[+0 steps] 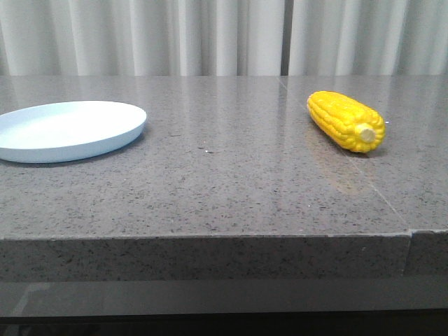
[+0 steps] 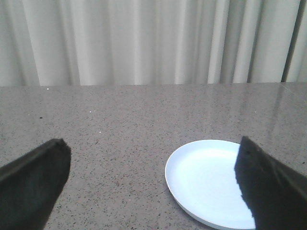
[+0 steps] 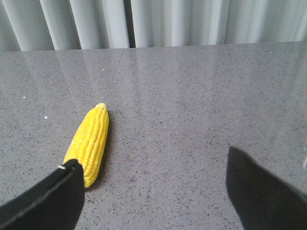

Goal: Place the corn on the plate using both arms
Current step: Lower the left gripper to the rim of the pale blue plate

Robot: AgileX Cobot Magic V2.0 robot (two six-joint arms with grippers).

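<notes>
Front view: grey speckled stone table [image 1: 231, 189], pale curtain [image 1: 210, 35] behind it. No arm or gripper enters this view.

The plate [image 1: 66, 129] lies flat on the left part of the table. The corn [image 1: 346, 120] lies on its side on the right part, pale stub end turned toward the camera, well apart from the plate. Neither touches anything but the table.

Left wrist view: the left gripper [image 2: 153, 184] has its two dark fingers spread wide, nothing between them. The plate [image 2: 201, 179] sits ahead of it, well away from both fingers; in the view one finger [image 2: 271, 189] covers part of the rim. The other finger is clear of the plate. The finger does not touch the plate.

Right wrist view: the right gripper [image 3: 153, 191] is also spread wide and grips nothing. The corn [image 3: 90, 143] lies ahead of it, not between the fingers, its near end well below and beyond one finger tip [image 3: 53, 196] and partly hidden by it. Cob points away from the gripper, tapered tip farthest. The other finger is well apart from the corn. There is no contact between finger and cob.
</notes>
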